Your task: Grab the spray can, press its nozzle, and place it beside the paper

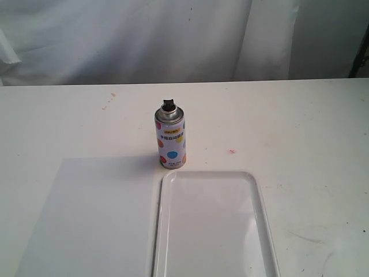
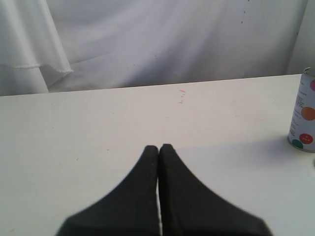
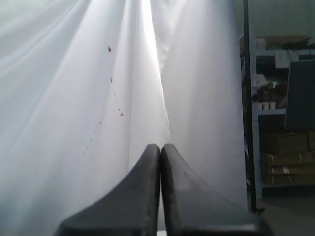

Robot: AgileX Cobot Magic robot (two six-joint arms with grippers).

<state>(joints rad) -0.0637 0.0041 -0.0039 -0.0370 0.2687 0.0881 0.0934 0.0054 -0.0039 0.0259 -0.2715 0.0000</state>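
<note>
The spray can (image 1: 170, 138) is standing upright on the counter (image 1: 300, 133), with its black nozzle (image 1: 168, 104) on top. It is sitting just beyond the tray's (image 1: 207, 173) far left corner, at the paper's (image 1: 92, 213) far right corner, possibly touching it. The left hand (image 2: 159, 147) is hovering well above the counter, fingers pressed together and empty. The right hand (image 3: 161, 146) is likewise pressed together, facing a white curtain (image 3: 74, 123).

The place looks like a lab or storeroom test corner: a white table (image 1: 300, 127) backed by hung white cloth (image 1: 144, 40), beside metal shelves (image 3: 268, 111) stacked with cardboard boxes (image 3: 285, 142).
</note>
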